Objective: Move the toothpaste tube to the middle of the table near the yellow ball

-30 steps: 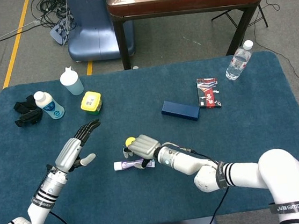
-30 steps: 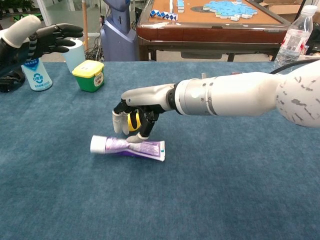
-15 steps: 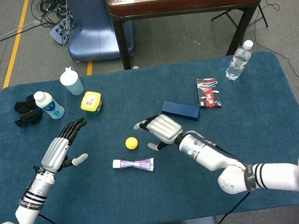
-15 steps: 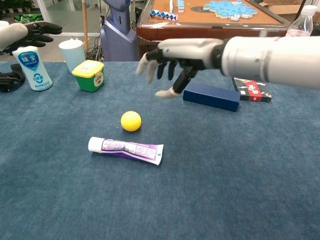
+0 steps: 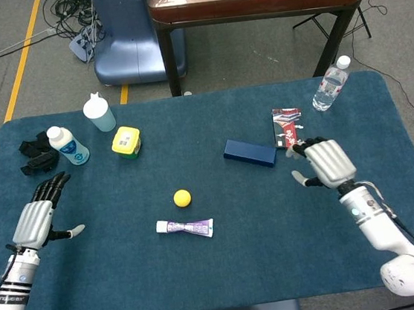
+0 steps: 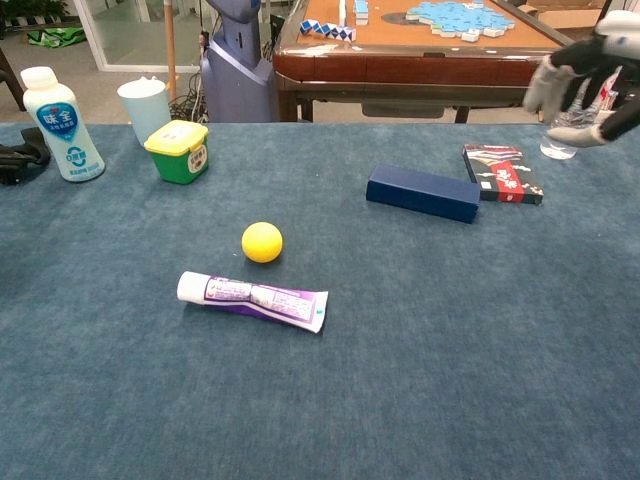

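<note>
The purple and white toothpaste tube [image 5: 185, 227] [image 6: 252, 298] lies flat in the middle of the blue table, its white cap pointing left. The yellow ball [image 5: 182, 197] [image 6: 262, 241] sits just behind it, a small gap apart. My right hand [image 5: 324, 161] [image 6: 588, 72] hovers far off to the right, fingers spread, holding nothing. My left hand [image 5: 39, 216] is at the table's left side, fingers apart and empty; the chest view does not show it.
A dark blue box [image 5: 249, 152] [image 6: 423, 192] and a red-black packet [image 5: 288, 128] [image 6: 501, 172] lie right of centre. A water bottle [image 5: 330, 84] stands far right. At the left stand a white bottle [image 5: 67, 145] [image 6: 58, 123], a cup [image 5: 99, 112], a yellow-green tub [image 5: 126, 142] [image 6: 177, 150] and a black object [image 5: 36, 152].
My right hand let go of the tube, rose and swung far to the right. My left hand pulled back to the left edge. The tube stays by the ball.
</note>
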Controlling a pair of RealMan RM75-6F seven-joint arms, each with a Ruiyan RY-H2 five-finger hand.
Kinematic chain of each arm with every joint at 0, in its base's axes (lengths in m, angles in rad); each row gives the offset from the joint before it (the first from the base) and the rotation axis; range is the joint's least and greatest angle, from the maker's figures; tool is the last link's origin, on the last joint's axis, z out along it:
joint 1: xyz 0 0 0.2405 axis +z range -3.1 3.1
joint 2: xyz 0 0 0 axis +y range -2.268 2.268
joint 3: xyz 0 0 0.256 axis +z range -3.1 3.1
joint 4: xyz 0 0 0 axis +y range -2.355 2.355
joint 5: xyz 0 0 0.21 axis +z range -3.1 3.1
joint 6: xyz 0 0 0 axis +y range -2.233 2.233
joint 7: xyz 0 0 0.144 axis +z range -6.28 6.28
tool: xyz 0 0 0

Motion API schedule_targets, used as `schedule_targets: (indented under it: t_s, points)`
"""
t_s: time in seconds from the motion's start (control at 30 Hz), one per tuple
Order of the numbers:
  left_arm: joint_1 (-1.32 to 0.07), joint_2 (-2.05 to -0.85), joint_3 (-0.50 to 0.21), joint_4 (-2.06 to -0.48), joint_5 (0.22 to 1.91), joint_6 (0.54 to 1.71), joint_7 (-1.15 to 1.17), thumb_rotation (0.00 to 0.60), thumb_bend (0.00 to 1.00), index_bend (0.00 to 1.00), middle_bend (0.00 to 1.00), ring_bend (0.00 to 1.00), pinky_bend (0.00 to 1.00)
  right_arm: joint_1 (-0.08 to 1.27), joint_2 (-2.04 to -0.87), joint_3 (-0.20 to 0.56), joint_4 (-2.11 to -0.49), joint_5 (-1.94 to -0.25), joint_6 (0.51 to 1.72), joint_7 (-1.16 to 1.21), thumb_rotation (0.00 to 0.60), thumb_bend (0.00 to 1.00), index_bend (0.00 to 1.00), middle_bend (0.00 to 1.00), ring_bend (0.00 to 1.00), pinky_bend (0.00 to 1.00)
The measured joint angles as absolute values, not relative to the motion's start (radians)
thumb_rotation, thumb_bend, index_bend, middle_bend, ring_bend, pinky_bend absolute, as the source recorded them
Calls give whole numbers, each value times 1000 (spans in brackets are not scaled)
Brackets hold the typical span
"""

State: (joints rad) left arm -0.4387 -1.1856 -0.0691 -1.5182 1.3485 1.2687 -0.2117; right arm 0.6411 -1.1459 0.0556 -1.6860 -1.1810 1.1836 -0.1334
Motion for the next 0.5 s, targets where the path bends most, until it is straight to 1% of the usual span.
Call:
schedule_targets:
  t_s: [0.07,0.27,0.5]
  points:
    - [-417,-1182,-68,-1521,1336,1292,-168,600,95,0,0,0,29,581,-1134,39,-1678,-1193,1246,-135,600,390,473,502,400,357]
    - [-332,-1176,-55,-1534,1304,1376,-42,600,95,0,0,0,31,446,-1126,6,-1645,-1224,1375,-122,600,390,544,554,436,364]
    - [-250,-1170,-37,-1585,1303,1468,61,600,95,0,0,0,31,307,-1163,-29,-1611,-1262,1485,-87,600,391,550,561,444,364]
